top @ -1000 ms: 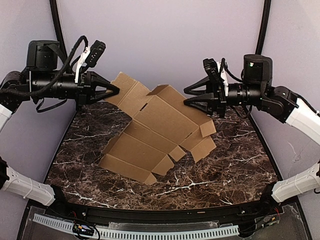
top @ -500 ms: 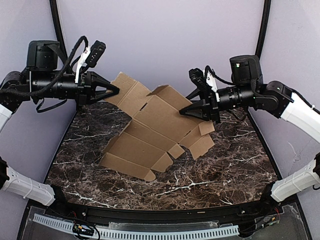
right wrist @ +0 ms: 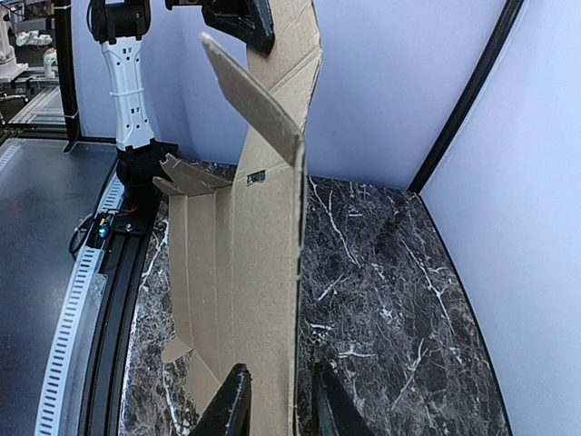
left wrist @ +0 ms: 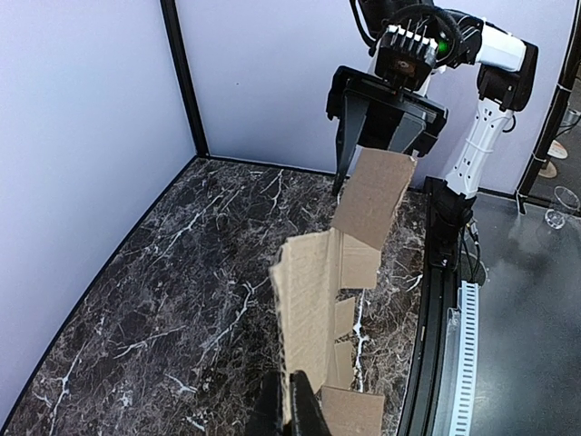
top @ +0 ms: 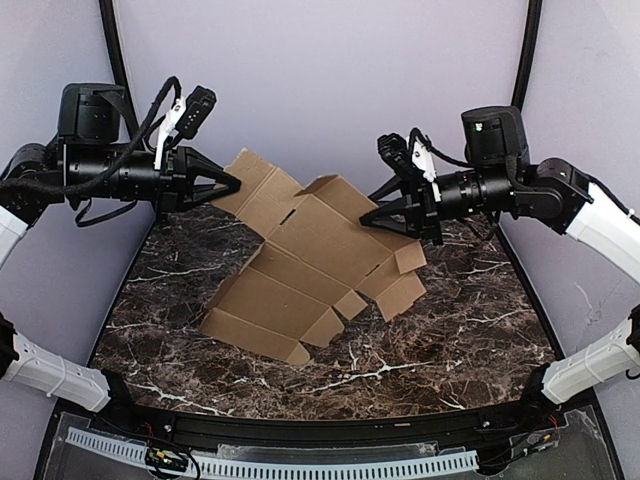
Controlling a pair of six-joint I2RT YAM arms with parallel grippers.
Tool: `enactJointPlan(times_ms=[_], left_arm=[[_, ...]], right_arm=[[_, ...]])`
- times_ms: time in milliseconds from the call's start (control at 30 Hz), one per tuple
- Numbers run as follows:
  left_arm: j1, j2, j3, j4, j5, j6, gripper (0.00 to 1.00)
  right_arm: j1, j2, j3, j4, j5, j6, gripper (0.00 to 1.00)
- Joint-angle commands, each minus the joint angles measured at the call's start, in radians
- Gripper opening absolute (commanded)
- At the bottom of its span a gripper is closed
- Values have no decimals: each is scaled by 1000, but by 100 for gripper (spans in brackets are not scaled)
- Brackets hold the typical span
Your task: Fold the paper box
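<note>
The paper box [top: 300, 260] is a brown cardboard die-cut sheet, partly folded and tilted. Its lower left end hangs above the table and its upper end is held in the air. My left gripper [top: 232, 184] is shut on the upper left flap; in the left wrist view its fingers [left wrist: 289, 413] pinch the cardboard edge [left wrist: 318, 300]. My right gripper [top: 368, 218] is open at the box's upper right edge. In the right wrist view the gripper [right wrist: 280, 404] has its jaws on either side of the panel edge [right wrist: 236, 272], with a gap on both sides.
The dark marble table [top: 450, 330] lies under the box. Purple walls with black corner posts [top: 112, 40] close in the back and sides. A black rim and white cable rail [top: 320, 465] run along the near edge.
My right gripper has moved down slightly at the box, and its open jaws now straddle the upper right edge. The right-hand flaps have sunk slightly. The left gripper holds still.
</note>
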Motion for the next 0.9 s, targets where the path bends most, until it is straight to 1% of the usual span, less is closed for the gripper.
enactJointPlan(times_ms=[0, 100, 133, 200, 267, 400, 467, 500, 533, 567, 633, 700, 733, 767, 867], left_arm=[[0, -2, -15, 8, 3, 7, 1], [0, -3, -17, 12, 0, 6, 1], [0, -6, -18, 14, -1, 5, 1], [0, -10, -21, 18, -1, 5, 1], [0, -13, -23, 23, 4, 5, 1], [0, -18, -27, 23, -3, -2, 1], [0, -22, -32, 24, -18, -5, 3], [0, -30, -39, 28, -29, -4, 11], [0, -36, -46, 32, -33, -6, 25], [0, -48, -60, 41, -43, -9, 31], [0, -69, -87, 55, -72, -17, 54], [0, -91, -117, 63, -112, -24, 65], [1, -105, -135, 67, -123, -30, 67], [1, -111, -151, 72, -149, -34, 72], [0, -138, -162, 77, -214, -46, 79]], right_arm=[[18, -5, 29, -21, 26, 1, 22], [22, -3, 27, -25, 30, 0, 19], [24, -1, 28, -26, 31, 2, 16], [28, 5, 30, -33, 40, 1, 9], [31, 10, 34, -39, 50, 0, 0], [36, 17, 45, -41, 75, 4, 0], [38, 20, 54, -43, 103, 7, 0], [38, 25, 63, -48, 118, 10, 0], [38, 32, 75, -61, 129, 10, 0], [38, 43, 93, -82, 134, 6, 0], [38, 80, 139, -137, 155, 4, 0], [38, 119, 189, -205, 182, 2, 0], [38, 139, 213, -237, 193, 5, 0], [37, 159, 242, -270, 204, 11, 0], [34, 225, 303, -359, 220, 25, 0]])
